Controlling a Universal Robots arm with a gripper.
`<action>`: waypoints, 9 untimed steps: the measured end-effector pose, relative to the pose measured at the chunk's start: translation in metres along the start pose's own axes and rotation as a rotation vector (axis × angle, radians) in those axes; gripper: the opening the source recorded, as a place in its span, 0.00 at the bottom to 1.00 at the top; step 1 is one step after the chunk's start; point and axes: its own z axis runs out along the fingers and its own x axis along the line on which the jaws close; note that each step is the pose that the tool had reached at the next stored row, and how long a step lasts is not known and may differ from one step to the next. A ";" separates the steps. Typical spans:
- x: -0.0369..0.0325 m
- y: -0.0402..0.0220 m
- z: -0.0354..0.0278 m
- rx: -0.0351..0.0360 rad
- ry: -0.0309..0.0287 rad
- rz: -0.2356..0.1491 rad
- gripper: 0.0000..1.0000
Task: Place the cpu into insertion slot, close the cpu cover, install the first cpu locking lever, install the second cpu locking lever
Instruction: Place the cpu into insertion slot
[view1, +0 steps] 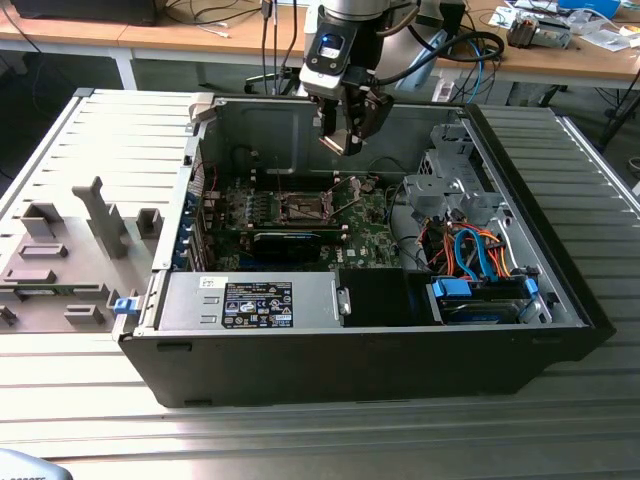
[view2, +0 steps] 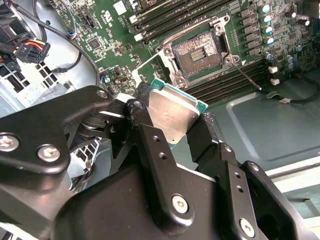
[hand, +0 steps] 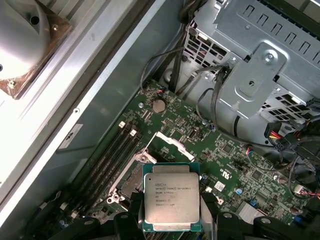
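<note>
Gripper hangs inside the open pc case, above the green motherboard and close to the case's back wall.

Jaws are closed part-way onto the cpu. The black fingers pinch it on two opposite edges, so the gap is one chip wide. The chip is in the air, clear of the board.

In the first wrist view the cpu shows its metal top square to the camera, with green edges all round and the gripper clamped at its sides.

Socket sits on the board beyond the chip, apart from it. Its dark contact field is exposed inside the silver rim. In the first wrist view the socket is partly hidden behind the cpu. In the exterior view the socket lies below the gripper, off towards that view's left.

A thin metal lever juts from one socket corner across the board. Black memory slots run alongside the socket. Grey drive cage with cables sits at the board's far side.
</note>
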 end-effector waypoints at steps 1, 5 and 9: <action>0.0000 0.0000 0.0000 0.0000 -0.0001 0.002 0.54; 0.0000 0.0000 0.0001 -0.0002 -0.0005 0.008 0.54; 0.0000 0.0000 0.0001 -0.0002 -0.0009 0.017 0.54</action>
